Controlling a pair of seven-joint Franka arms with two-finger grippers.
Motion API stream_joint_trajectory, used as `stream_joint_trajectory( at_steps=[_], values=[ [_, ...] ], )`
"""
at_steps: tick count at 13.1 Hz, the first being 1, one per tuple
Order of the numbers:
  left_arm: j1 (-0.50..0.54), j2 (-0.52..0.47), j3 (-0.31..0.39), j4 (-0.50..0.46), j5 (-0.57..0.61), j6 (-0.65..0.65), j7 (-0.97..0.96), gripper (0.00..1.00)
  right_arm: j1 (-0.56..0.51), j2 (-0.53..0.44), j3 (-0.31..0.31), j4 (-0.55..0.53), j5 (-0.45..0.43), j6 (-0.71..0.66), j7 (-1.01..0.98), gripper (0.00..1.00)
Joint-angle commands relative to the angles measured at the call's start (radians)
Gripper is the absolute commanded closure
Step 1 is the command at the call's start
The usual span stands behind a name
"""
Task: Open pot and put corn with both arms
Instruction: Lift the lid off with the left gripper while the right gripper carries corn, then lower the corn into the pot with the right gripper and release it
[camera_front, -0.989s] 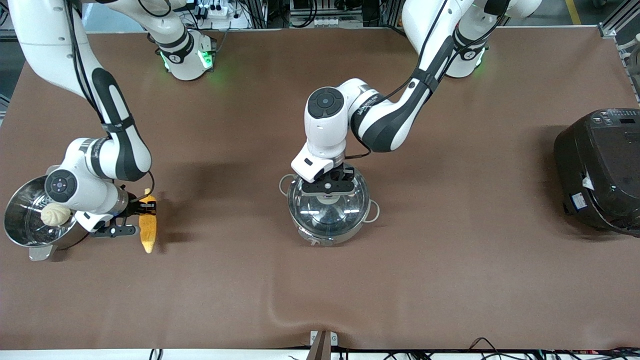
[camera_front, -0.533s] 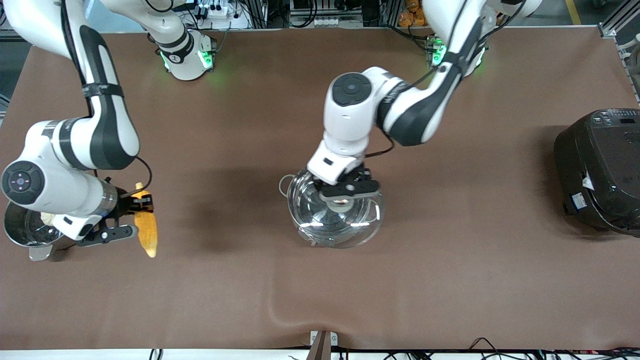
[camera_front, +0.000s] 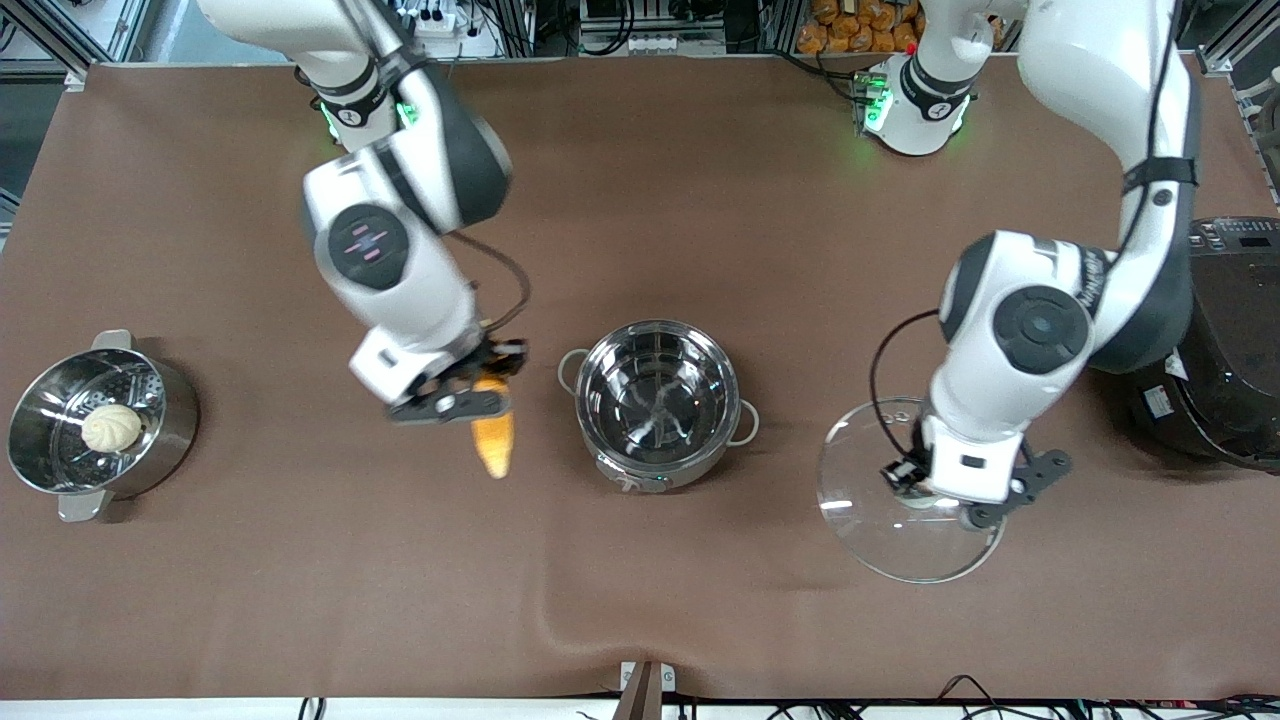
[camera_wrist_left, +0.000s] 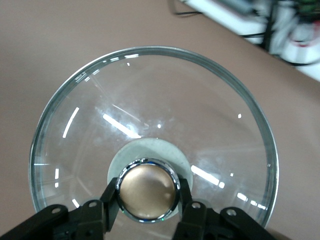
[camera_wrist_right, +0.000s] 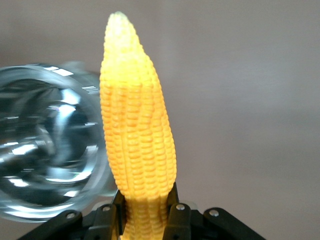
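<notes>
Your pot (camera_front: 657, 403) sat open at frame centre. The left pincer (camera_front: 950, 497) gripped the lid (camera_front: 900, 520) lower right; the right pincer (camera_front: 460, 385) clenched the corn (camera_front: 493, 440) beside the pot, not yet dropped in.

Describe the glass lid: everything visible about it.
The lid is a clear glass dome with a metal rim and a copper-coloured knob on a pale base. It is off the pot, tilted over the table toward the left arm's end. The left pincer is clamped on its knob.
</notes>
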Motion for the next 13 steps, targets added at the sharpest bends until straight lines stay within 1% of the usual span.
stream_joint_trajectory(
  at_steps=[1,2,3,5,6,7,8,9,10,11,12,13],
  values=[
    [0.018,-0.029,-0.011,-0.127,-0.019,0.038,-0.002,1.00,0.069,0.087,-0.012,0.054,0.067,0.141,0.198,0.90],
    [0.029,-0.050,-0.017,-0.184,-0.019,0.093,-0.003,1.00,0.091,0.111,-0.010,0.054,0.113,0.213,0.255,0.91],
    [0.029,-0.070,-0.017,-0.242,-0.020,0.151,-0.003,1.00,0.124,0.136,-0.012,0.054,0.137,0.262,0.314,0.90],
    [0.029,-0.095,-0.017,-0.348,-0.020,0.268,-0.003,1.00,0.140,0.193,-0.012,0.058,0.138,0.330,0.401,0.90],
    [0.032,-0.093,-0.017,-0.381,-0.020,0.311,-0.003,1.00,0.148,0.223,-0.012,0.058,0.138,0.352,0.429,0.88],
    [0.038,-0.084,-0.017,-0.404,-0.020,0.350,-0.003,1.00,0.158,0.240,-0.012,0.057,0.138,0.361,0.446,0.86],
    [0.041,-0.071,-0.017,-0.427,-0.020,0.394,-0.003,1.00,0.155,0.240,-0.012,0.057,0.143,0.350,0.445,0.81],
    [0.041,-0.064,-0.015,-0.451,-0.020,0.434,-0.003,1.00,0.155,0.239,-0.010,0.057,0.146,0.329,0.445,0.64],
    [0.041,-0.057,-0.015,-0.465,-0.019,0.453,-0.002,1.00,0.158,0.240,-0.010,0.057,0.145,0.306,0.449,0.21],
    [0.040,-0.048,-0.015,-0.469,-0.014,0.457,-0.002,1.00,0.158,0.240,-0.012,0.055,0.143,0.304,0.451,0.00],
    [0.037,-0.041,-0.015,-0.469,-0.015,0.457,-0.003,1.00,0.152,0.237,-0.012,0.057,0.144,0.303,0.448,0.00],
    [0.040,-0.040,-0.015,-0.469,-0.016,0.457,-0.003,0.61,0.145,0.233,-0.012,0.057,0.146,0.300,0.446,0.00]
  ],
)
